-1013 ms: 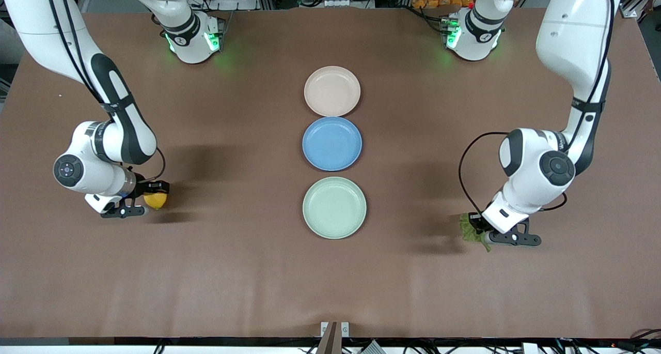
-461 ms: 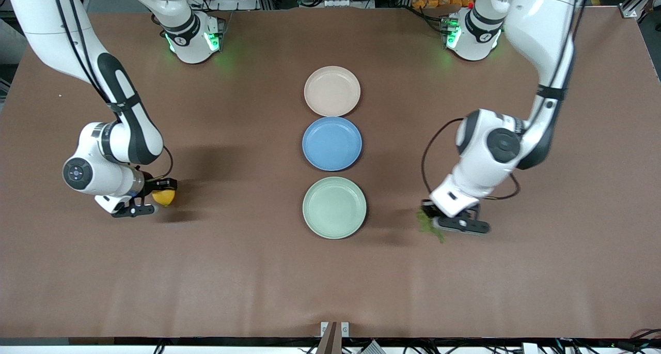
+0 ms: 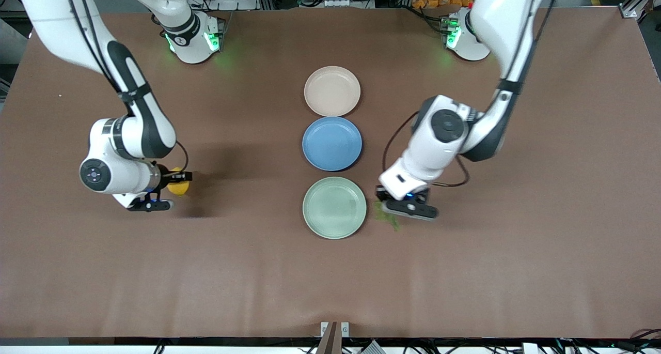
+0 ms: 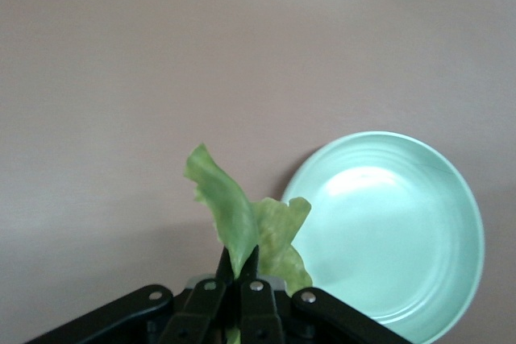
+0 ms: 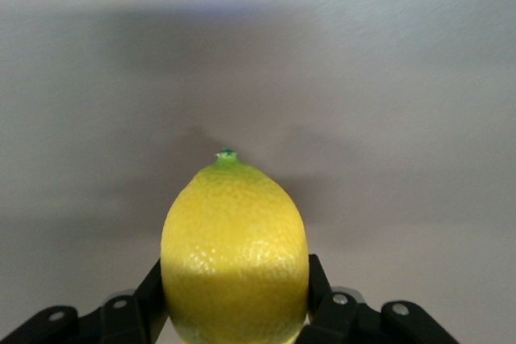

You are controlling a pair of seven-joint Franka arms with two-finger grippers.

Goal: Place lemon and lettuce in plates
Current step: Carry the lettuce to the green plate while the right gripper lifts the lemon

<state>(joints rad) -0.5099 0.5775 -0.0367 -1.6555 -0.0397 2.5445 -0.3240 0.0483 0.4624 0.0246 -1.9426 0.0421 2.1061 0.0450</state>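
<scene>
Over a brown bench, the left pincer is clamped on the lettuce beside the green plate, likely to drop it there, while the right pincer grips the lemon, well apart from the beige plate.

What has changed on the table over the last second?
The left gripper, shut on the lettuce, carried it toward the mint green plate and now hangs beside its rim. The right gripper, holding the lemon, moved slightly toward the plates. All three plates stayed put.
</scene>
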